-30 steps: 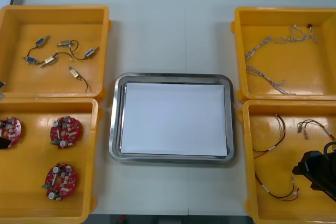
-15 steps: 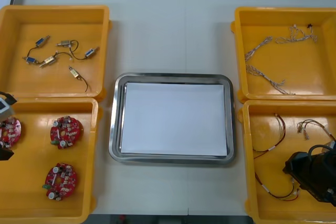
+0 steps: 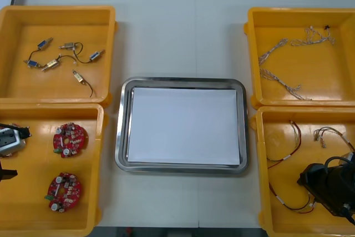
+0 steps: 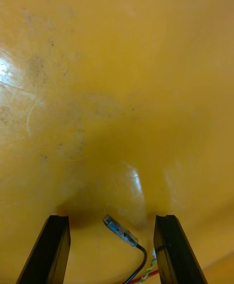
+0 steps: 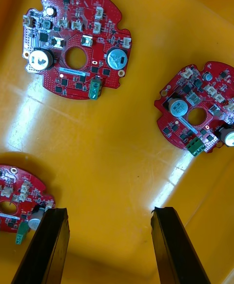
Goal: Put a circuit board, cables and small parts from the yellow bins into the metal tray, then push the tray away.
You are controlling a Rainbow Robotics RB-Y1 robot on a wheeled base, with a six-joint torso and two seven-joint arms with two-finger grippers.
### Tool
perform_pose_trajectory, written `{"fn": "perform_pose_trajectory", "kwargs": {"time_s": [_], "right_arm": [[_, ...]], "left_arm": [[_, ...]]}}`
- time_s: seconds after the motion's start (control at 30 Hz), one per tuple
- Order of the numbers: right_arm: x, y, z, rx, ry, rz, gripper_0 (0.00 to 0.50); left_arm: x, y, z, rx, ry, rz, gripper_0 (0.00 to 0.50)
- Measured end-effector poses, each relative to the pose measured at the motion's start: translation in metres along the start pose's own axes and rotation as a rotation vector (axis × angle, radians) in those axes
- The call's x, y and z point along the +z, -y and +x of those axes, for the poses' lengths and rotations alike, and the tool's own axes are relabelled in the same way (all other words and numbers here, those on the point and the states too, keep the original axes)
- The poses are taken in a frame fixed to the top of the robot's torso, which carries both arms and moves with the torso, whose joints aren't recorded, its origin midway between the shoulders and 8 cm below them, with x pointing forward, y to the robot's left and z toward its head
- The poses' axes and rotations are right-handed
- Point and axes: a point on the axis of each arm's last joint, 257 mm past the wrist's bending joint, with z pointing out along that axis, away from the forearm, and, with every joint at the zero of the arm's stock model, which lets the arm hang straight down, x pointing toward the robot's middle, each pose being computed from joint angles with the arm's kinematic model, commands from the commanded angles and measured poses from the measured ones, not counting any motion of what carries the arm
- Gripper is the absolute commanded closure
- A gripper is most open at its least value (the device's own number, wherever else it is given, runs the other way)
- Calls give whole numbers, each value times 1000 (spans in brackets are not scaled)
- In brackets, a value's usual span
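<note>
Within the last second my left gripper [image 5: 111, 211] has slid over the circuit boards [image 5: 73, 30] and my right gripper [image 4: 112, 218] has dropped astride what looks like a cable end [image 4: 119, 230], both sets of jaws released, the tray [image 3: 118, 137] not yet loaded.

Red circuit boards [image 3: 70, 139] lie flat in a yellow bin [image 3: 33, 217] beside the tray [image 3: 119, 137].

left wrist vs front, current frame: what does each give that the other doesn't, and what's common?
Left wrist: the left gripper open above the near left yellow bin, with a third circuit board beside one finger; in front the arm mostly covers that board. Front: the metal tray, white inside, small metal parts in the far left bin, cables in the far right bin, and the right gripper low in the near right bin. Both: the near left bin and two red circuit boards.
</note>
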Motion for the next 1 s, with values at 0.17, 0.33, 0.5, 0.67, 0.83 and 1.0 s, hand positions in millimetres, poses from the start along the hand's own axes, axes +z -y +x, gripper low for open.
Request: {"fn": "perform_pose_trajectory", "kwargs": {"time_s": [0.17,0.33,0.5,0.67,0.83,1.0], "right_arm": [[0,1,0,0,1,2,12],[0,2,1,1,-2,6,227],[1,5,3,2,-9,15,421],[1,7,5,3,-17,24,500],[0,11,8,2,-29,41,500],[-2,9,8,-6,-37,54,500]], "left_arm": [[5,5,3,30,7,0,0],[11,14,5,208,17,7,0],[17,21,4,271,27,16,0],[28,21,4,253,42,11,0],[44,29,11,228,38,30,0],[50,35,12,226,36,36,0]]}}
